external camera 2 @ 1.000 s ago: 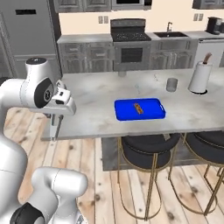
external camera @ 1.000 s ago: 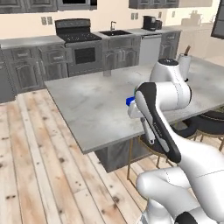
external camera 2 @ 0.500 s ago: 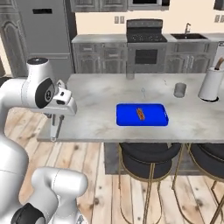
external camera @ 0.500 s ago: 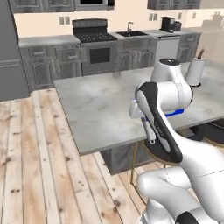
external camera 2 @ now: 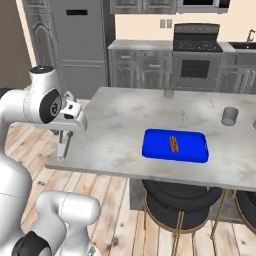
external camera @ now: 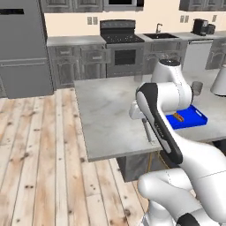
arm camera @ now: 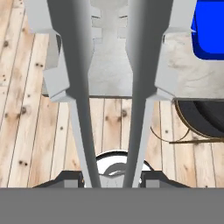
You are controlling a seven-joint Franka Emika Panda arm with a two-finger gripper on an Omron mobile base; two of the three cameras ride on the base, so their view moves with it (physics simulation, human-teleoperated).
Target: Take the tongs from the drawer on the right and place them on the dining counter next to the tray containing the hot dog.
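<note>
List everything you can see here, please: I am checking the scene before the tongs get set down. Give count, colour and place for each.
tongs: one, silvery grey, hanging from the gripper over the near left edge of the counter.
dining counter: one, pale marbled stone, centre of the room.
tray: one, bright blue, on the counter's near side, holding a hot dog.
cup: one, grey, on the counter beyond the tray.
stools: black seats, gold legs, under the counter's near edge.
stove: one, dark, against the back wall.
fridge: one, grey, left of the stove.
floor: light wood planks.
gripper: one, white, shut on the tongs.
</note>
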